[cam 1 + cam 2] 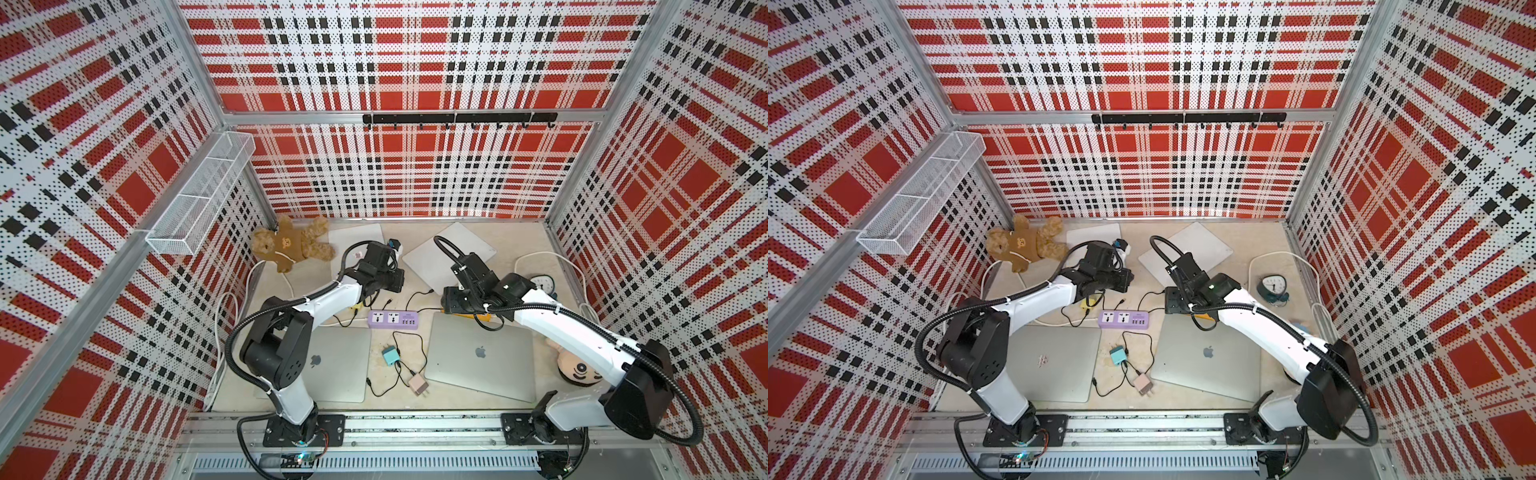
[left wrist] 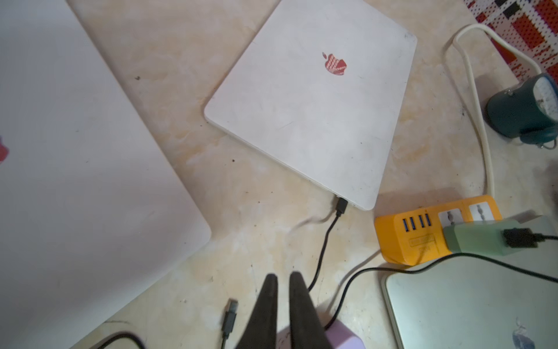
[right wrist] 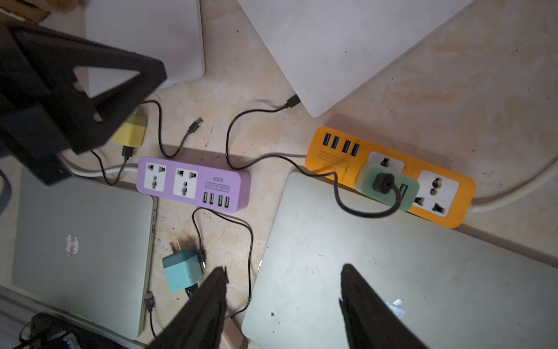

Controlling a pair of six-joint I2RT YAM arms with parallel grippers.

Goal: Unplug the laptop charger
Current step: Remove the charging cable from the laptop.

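Charger (image 3: 388, 189), green, sits plugged into the orange strip (image 3: 315, 154). Its black cable (image 3: 241, 114) runs to the white laptop (image 3: 347, 45). Left gripper (image 2: 282, 282) hovers near the purple strip (image 3: 193, 181), jaws a sliver apart and empty. Right gripper (image 3: 283, 269) hangs over a grey laptop (image 3: 422, 256), jaws spread wide and empty.

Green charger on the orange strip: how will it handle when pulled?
Blocky, so the green charger likely grips rigidly. The orange power strip seems unanchored, so it may lift along. The charger's looped black cable looks floppy, little drag.
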